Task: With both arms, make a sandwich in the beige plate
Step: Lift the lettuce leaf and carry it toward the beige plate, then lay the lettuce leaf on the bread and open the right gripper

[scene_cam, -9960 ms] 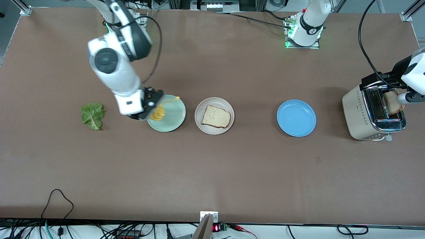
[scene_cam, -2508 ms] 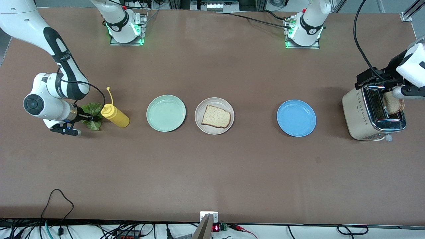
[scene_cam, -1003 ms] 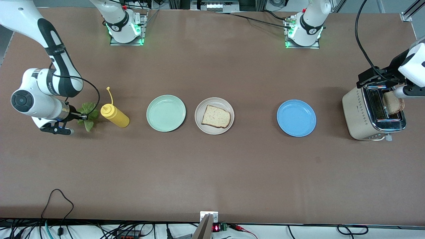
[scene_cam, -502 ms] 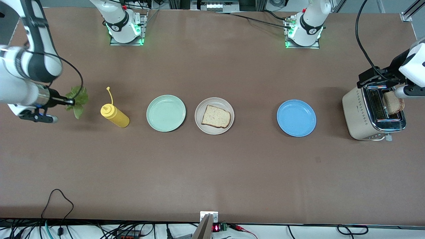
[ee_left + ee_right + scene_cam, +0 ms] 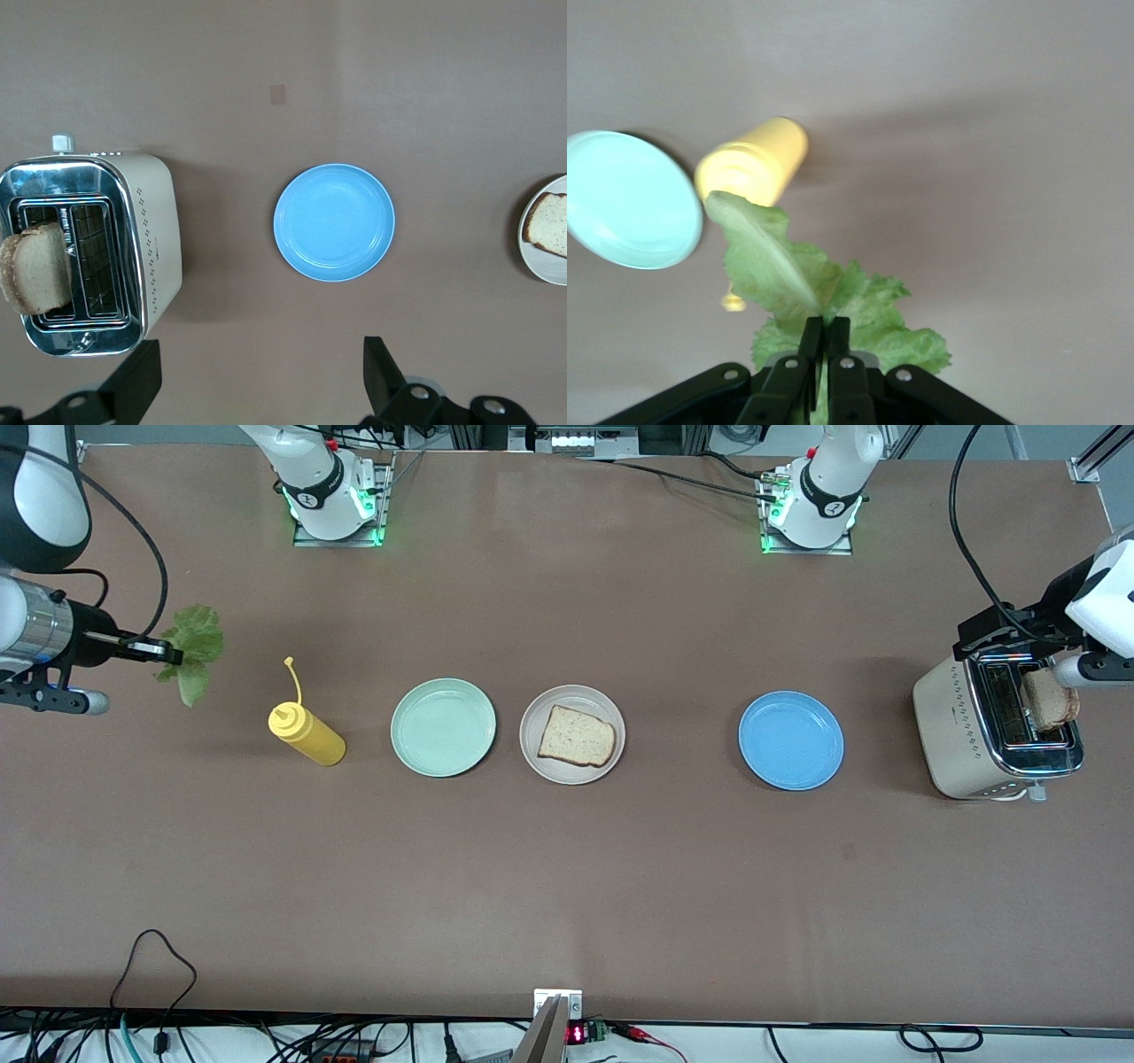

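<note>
My right gripper [image 5: 173, 656] is shut on a ruffled green lettuce leaf [image 5: 190, 652] and holds it in the air over the right arm's end of the table. In the right wrist view the leaf [image 5: 806, 288] hangs from the closed fingertips [image 5: 823, 328]. The beige plate [image 5: 572, 734] sits mid-table with one bread slice [image 5: 576, 736] on it. A second bread slice [image 5: 1049, 699] stands in the toaster [image 5: 992, 729]; it also shows in the left wrist view [image 5: 35, 269]. My left gripper [image 5: 257, 376] is open and empty, up in the air by the toaster.
A yellow squeeze bottle [image 5: 306, 732] stands between the lettuce and the mint green plate [image 5: 443, 727]. A blue plate [image 5: 790, 740] lies between the beige plate and the toaster. Cables run along the table's front edge.
My right gripper has lifted the lettuce off the table and carried it up and toward the right arm's end. The left arm has barely moved.
</note>
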Robot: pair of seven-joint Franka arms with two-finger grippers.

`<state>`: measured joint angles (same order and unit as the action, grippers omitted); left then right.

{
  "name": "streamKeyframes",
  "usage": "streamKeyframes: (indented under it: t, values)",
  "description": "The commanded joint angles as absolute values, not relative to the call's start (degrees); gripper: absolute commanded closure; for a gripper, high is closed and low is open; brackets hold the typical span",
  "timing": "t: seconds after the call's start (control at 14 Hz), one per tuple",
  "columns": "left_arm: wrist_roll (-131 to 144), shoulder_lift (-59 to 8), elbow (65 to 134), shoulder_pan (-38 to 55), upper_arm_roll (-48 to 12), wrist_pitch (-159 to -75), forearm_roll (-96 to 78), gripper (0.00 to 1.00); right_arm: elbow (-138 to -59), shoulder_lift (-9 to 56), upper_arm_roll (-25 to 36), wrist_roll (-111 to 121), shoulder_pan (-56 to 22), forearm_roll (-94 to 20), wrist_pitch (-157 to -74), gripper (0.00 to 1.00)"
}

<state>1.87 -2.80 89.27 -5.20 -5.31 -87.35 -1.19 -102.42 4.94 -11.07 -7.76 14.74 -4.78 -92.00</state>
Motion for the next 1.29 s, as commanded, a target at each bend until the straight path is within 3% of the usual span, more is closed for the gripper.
streamKeyframes:
  t: [0.0,0.21,0.79,1.0,1.22]
  values:
    - [1.76,-2.29,89.21,-5.54,-5.27,-86.57,-1.67,0.0,-100.55,6.15,-12.13,-21.56,9.43,-7.21,-91.92,1.0]
    - [1.76,-2.29,89.21,-5.54,-5.27,-86.57,-1.67,0.0,-100.46,8.25,-12.13,-37.21,1.87,-8.95,-95.43,1.0]
    - [1.76,-2.37,89.21,-5.54,-5.01,-86.57,-1.67,0.0,-99.76,18.7,-11.87,-79.93,-16.68,-10.54,-114.4,1.0]
    - [1.76,-2.37,89.21,-5.54,-5.01,-86.57,-1.67,0.0,-93.45,26.69,-11.78,-92.16,-19.94,-11.86,-120.22,1.0]
    - [1.76,-2.37,89.21,-5.62,-5.01,-86.57,-1.67,0.0,-90.62,30.67,-10.9,-100.87,-21.71,-17.19,-125.65,1.0]
